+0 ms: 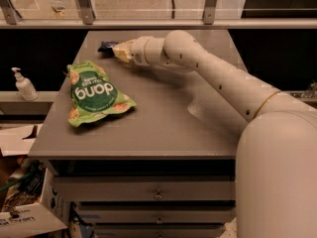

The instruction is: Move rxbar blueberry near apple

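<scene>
The single camera looks down and forward from high up, close behind the base of the arm [223, 78], which fills the lower right. It faces the surface [163, 118], seen whole at middling range. The gripper [118, 51] lies toward its far-left edge.
</scene>
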`<act>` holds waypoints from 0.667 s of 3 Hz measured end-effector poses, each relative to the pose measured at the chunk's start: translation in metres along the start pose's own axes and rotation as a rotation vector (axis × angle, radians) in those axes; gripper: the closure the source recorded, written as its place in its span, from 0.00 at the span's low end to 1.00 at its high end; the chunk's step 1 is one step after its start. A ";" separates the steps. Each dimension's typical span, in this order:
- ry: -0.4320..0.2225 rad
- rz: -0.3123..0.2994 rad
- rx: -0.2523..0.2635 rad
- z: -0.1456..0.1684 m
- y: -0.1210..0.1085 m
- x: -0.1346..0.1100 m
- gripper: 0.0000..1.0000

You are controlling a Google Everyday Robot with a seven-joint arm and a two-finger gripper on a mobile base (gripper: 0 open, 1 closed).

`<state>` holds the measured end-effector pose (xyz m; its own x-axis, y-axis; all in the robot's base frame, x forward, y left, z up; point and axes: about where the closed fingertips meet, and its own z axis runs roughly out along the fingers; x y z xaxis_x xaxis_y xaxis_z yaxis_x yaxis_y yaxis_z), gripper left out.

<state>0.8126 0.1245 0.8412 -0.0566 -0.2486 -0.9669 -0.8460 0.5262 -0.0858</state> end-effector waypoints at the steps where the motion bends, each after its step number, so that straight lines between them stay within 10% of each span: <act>1: -0.019 -0.029 -0.001 -0.019 0.010 -0.012 1.00; 2: -0.027 -0.058 -0.006 -0.038 0.020 -0.021 1.00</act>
<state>0.7769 0.1092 0.8688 0.0074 -0.2566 -0.9665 -0.8505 0.5068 -0.1410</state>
